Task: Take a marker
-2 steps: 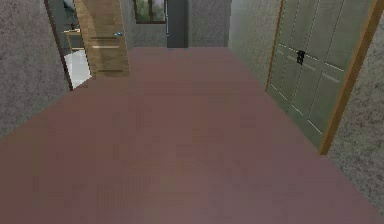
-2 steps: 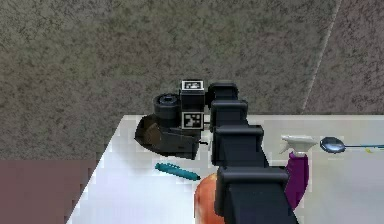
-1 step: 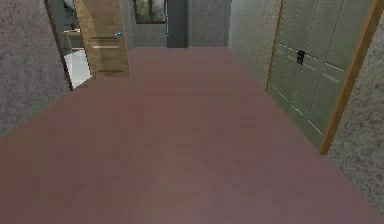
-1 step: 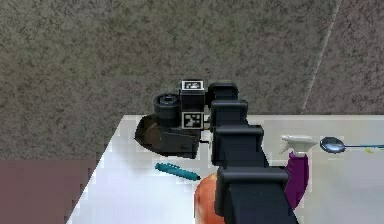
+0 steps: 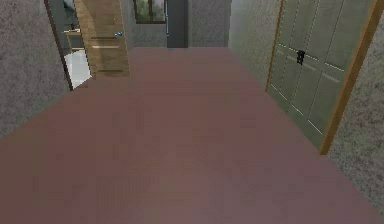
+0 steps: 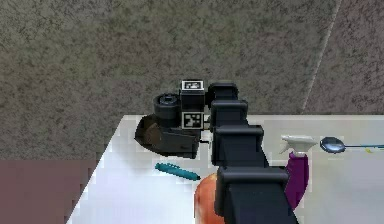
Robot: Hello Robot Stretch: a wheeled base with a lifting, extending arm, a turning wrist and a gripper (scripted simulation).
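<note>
A small teal stick-shaped thing (image 6: 177,169), possibly a marker, lies on the white table (image 6: 120,165) near its left part. The dark arm rises from the arm side view's bottom edge over the table. My gripper (image 6: 160,128) sits at its far end, left of the white marked squares, farther out on the table than the teal thing. A dark brown shape lies at the gripper's far end above the tabletop, so I cannot tell whether it holds anything.
On the table stand a purple spray bottle (image 6: 298,165), a spoon (image 6: 336,145) and an orange-red thing (image 6: 207,197) beside the arm. A speckled grey wall backs the table. The forward view has a reddish hallway floor (image 5: 180,130), a wooden door (image 5: 103,35) ajar and grey double doors (image 5: 315,60).
</note>
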